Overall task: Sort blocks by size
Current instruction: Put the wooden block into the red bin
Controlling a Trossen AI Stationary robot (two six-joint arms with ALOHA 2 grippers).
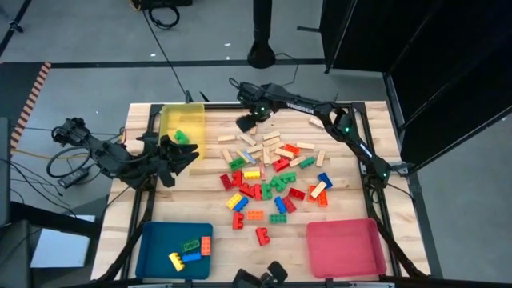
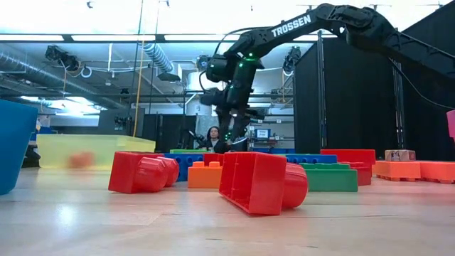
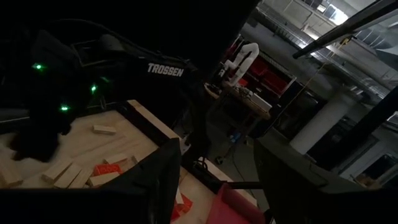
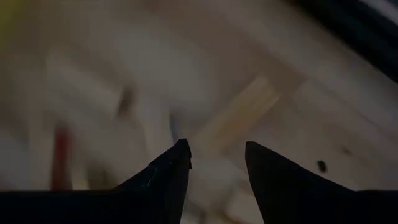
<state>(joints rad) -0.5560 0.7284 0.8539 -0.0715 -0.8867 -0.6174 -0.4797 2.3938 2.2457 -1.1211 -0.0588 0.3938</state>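
The blocks lie scattered on the middle of the wooden table, coloured studded bricks toward the near side and pale wooden bars toward the far side. My right gripper hangs above the far end of the bars, pointing steeply down, beside a pale bar. Its fingers stand apart with only blurred table between them. In the low view it hangs over the far blocks. My left gripper waits open at the left, raised beside the yellow tray; nothing is between its fingers.
A yellow tray at the far left holds a green brick. A blue tray at the near left holds a few bricks. A pink tray stands at the near right. A person sits in the room beyond.
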